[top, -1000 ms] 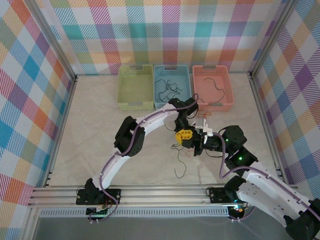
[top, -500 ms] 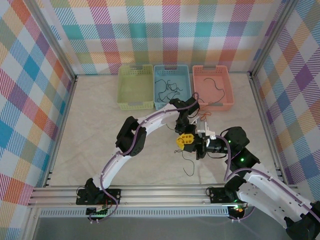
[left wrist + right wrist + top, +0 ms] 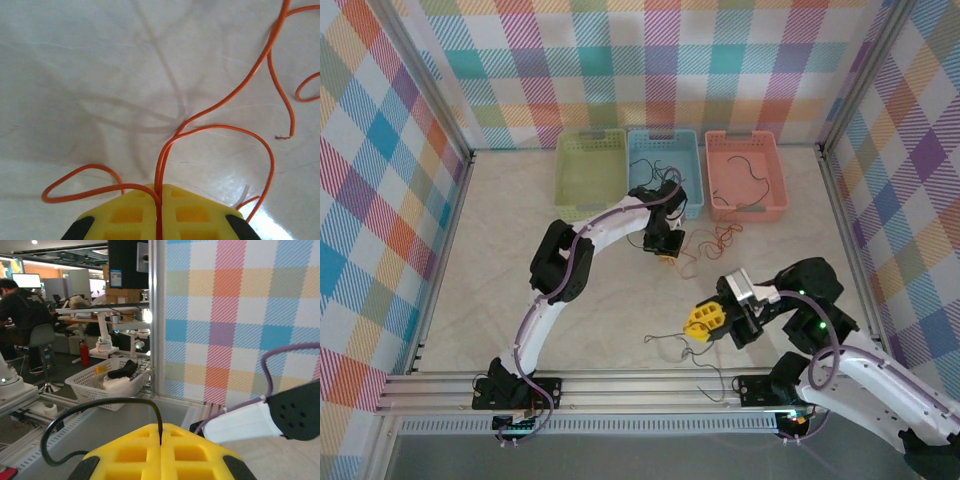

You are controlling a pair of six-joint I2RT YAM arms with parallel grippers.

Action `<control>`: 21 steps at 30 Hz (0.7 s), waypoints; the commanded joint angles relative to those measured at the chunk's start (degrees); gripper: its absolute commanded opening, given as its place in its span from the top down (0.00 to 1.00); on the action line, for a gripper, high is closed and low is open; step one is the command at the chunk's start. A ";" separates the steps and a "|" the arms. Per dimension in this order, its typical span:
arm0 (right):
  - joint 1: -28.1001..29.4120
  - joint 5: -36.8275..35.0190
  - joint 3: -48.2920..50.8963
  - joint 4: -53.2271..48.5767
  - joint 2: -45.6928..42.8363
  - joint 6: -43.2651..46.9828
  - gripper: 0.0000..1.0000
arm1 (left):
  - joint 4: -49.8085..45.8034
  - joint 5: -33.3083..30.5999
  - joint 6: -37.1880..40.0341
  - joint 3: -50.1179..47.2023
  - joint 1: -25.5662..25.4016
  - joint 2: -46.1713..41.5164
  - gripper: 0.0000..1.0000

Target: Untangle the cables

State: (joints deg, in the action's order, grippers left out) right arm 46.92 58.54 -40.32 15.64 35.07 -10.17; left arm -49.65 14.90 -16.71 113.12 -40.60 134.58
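Left gripper [image 3: 159, 202]: clamped shut on orange cable [image 3: 159, 170], shifted left | right gripper [image 3: 160, 435]: clamped shut on black cable [image 3: 159, 422], pulled back toward bases

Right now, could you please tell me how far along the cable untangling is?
Done: black strands lie in the blue basket and pink basket. In hand: the left tool is shut on an orange cable, the right tool on a black cable, held well apart. Left: loose orange loops on the table.
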 commanded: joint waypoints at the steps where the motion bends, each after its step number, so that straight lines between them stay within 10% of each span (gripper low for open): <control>1: 0.30 0.60 -2.13 -3.52 -2.43 1.09 1.00 | 1.30 -1.59 -0.73 -1.89 -0.37 -3.94 0.92; 12: 0.28 -49.29 -6.81 -12.45 0.48 9.27 1.00 | 12.22 -3.56 -1.49 -24.49 1.79 -20.72 0.94; 21: -2.59 -71.92 -22.70 -9.46 23.10 11.71 1.00 | 22.72 -6.33 -3.76 -42.88 2.62 -33.67 0.96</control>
State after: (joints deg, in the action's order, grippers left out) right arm 46.06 -2.35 -58.92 4.14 53.04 0.56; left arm -31.97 10.24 -18.92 73.69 -38.52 104.01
